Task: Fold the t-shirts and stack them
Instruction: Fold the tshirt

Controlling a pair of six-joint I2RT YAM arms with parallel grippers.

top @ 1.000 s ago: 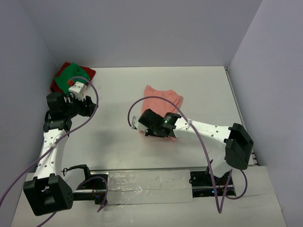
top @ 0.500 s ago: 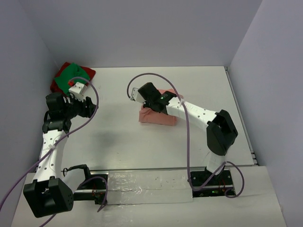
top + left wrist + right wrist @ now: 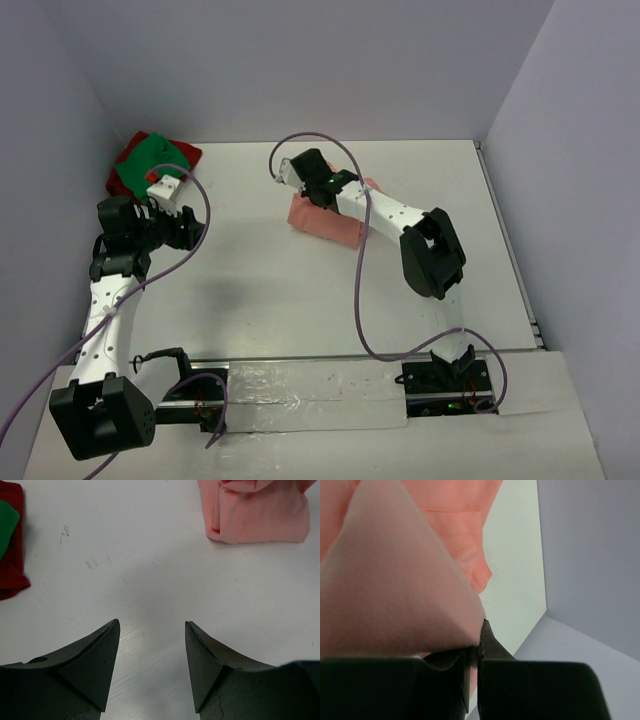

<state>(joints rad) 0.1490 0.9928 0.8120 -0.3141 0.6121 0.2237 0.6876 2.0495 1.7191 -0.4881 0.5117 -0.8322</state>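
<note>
**Right arm pinching pink tee as 2 others are sitting stacked in corner**

The right pincer (image 3: 476, 652) is clenching its jaws on a fold of the large salmon-pink cotton t-shirt (image 3: 322, 222), with the cloth spreading out from the fingertips and filling most of the right wrist view. The overhead camera is showing this shirt lying as a compact, roughly rectangular bundle on the white worktop (image 3: 300, 300), just right of centre and toward the far wall. The right arm is reaching over it from the near-right side, with its wrist sitting at the bundle's far-left edge.

In the far-left corner, the bright green t-shirt (image 3: 148, 160) is resting on top of the dark red t-shirt (image 3: 187, 154), whose edges are showing around it. Both are lying well apart from the pink one.

The left pincer (image 3: 151, 627) is hovering released, its 2 dark fingers spread with only bare worktop between them. It is holding nothing. It is sitting near the corner stack, and its wrist view is catching the red and green cloth at the left edge and the pink bundle at the upper right.
</note>
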